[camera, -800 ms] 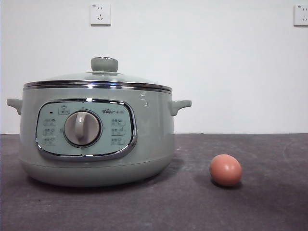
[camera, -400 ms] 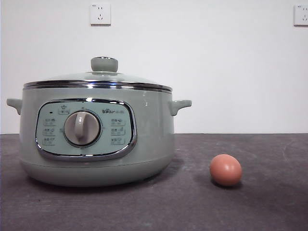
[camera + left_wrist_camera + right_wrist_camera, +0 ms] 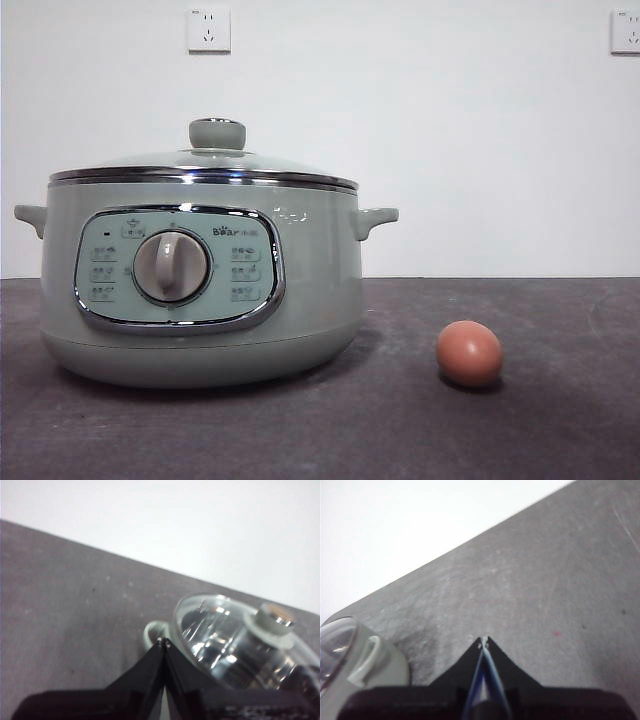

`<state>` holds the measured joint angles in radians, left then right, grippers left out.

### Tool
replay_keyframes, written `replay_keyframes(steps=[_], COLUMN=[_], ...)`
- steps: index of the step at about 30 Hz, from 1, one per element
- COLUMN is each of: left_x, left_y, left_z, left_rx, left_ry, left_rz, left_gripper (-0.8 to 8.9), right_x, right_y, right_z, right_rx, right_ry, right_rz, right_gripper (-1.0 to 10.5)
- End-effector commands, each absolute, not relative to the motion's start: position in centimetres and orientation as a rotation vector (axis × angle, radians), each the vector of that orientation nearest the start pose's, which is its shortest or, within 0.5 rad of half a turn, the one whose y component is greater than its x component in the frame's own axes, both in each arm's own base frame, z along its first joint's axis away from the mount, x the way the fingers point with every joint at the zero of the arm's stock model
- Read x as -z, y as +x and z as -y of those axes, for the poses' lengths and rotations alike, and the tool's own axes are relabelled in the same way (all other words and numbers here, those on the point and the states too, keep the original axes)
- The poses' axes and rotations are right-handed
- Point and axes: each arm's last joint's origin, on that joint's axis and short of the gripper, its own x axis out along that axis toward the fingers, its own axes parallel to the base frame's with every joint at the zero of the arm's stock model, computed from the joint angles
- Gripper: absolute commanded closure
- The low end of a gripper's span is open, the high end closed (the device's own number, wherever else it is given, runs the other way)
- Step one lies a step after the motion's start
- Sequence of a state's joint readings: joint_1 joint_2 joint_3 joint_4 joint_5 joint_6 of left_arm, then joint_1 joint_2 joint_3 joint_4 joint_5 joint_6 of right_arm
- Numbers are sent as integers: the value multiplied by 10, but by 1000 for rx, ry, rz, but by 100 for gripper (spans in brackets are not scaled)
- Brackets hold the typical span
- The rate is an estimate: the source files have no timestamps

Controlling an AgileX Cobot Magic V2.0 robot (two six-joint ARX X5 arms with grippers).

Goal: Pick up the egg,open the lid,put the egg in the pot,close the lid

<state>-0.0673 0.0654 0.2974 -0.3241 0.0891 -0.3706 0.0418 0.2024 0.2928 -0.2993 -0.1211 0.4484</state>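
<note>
Left pincer (image 3: 164, 642) closed above pot (image 3: 155, 630), right pincer (image 3: 483, 641) closed over table (image 3: 545, 590)

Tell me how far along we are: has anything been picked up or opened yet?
Nothing is done yet. The egg lies on the table beside the pot, and the lid sits closed on it. Nothing is in hand: the left gripper and right gripper are both shut and empty. All four steps remain: pick up the egg, open the lid, drop it in, close up.
</note>
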Motion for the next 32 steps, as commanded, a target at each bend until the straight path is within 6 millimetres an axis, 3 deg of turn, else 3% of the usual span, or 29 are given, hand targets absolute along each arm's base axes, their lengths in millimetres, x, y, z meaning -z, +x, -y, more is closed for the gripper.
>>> replay_keyframes(steps=[1, 9, 14, 15, 18, 20, 23, 30, 32], left_x=[-241, -279, -293, -295, -298, -298, -297, -298, -300], left_y=[76, 85, 98, 101, 110, 115, 120, 123, 123], left_z=[8, 12, 16, 17, 19, 20, 20, 20, 20], left_rx=[140, 271, 384, 404, 443, 453, 449, 451, 454], left_ry=[-363, -316, -326, -326, -331, -335, -340, -341, -338], left_rz=[-100, -154, -221, -233, -272, -294, -318, -318, -301], left_gripper=[820, 818, 807, 789, 616, 533, 500, 500, 500], right_x=[-238, -289, -307, -308, -310, -308, -303, -296, -294], right_y=[98, 123, 141, 145, 156, 162, 168, 176, 179], right_z=[-8, -13, -18, -19, -22, -23, -26, -39, -54], right_rx=[-144, -270, -390, -431, -532, -555, -554, -554, -504], right_ry=[393, 373, 344, 334, 333, 345, 347, 349, 291], right_rz=[-236, -345, -482, -503, -556, -581, -618, -691, -731], right_gripper=[955, 947, 945, 945, 889, 721, 468, 477, 477])
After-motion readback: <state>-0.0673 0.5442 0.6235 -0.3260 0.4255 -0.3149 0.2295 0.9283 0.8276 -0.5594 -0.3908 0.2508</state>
